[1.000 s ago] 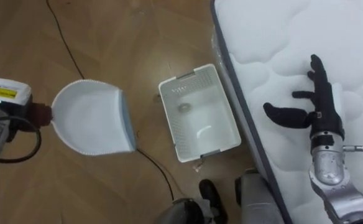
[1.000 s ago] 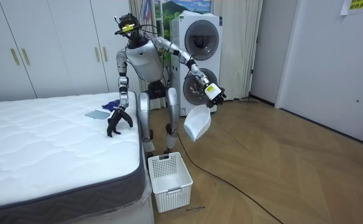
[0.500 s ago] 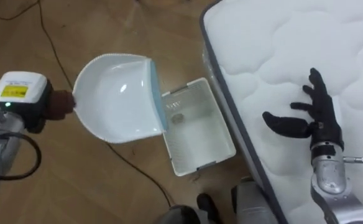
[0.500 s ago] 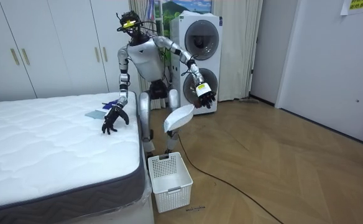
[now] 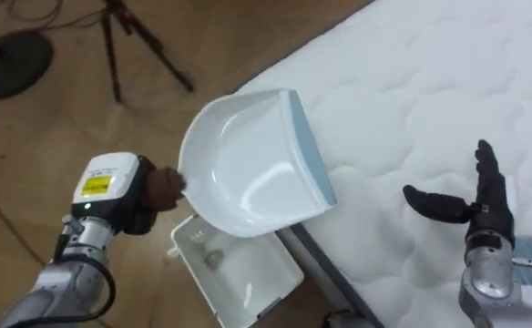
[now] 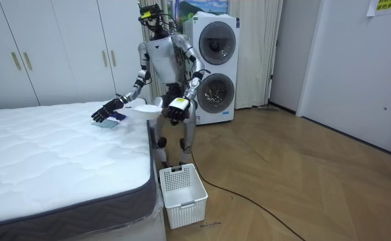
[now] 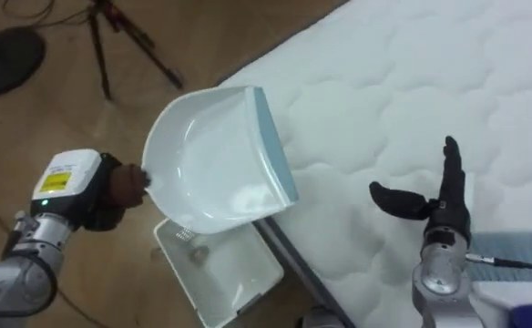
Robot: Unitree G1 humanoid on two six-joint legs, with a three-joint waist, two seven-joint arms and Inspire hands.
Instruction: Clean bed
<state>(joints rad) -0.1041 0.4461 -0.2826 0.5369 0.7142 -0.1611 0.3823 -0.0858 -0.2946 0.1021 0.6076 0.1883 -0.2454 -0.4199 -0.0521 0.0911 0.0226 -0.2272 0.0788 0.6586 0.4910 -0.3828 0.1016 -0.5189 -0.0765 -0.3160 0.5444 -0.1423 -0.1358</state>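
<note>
Fingers (image 5: 140, 219) of the left hand (image 5: 144, 195) are curled round the handle of a white dustpan (image 5: 248, 173), which is held over the edge of the bed (image 5: 430, 82), above a basket (image 5: 239, 278). The right hand (image 5: 480, 205) is held open over the bed.

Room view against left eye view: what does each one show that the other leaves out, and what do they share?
The room view takes in the stacked washing machines, the white wardrobe doors and the robot standing at the bed's corner. The left eye view looks down into the basket, where a small item lies, and catches a tripod on the floor. Shared: the left hand gripping the white dustpan above the mattress edge, the right hand open over the mattress, the basket beside the bed.
</note>
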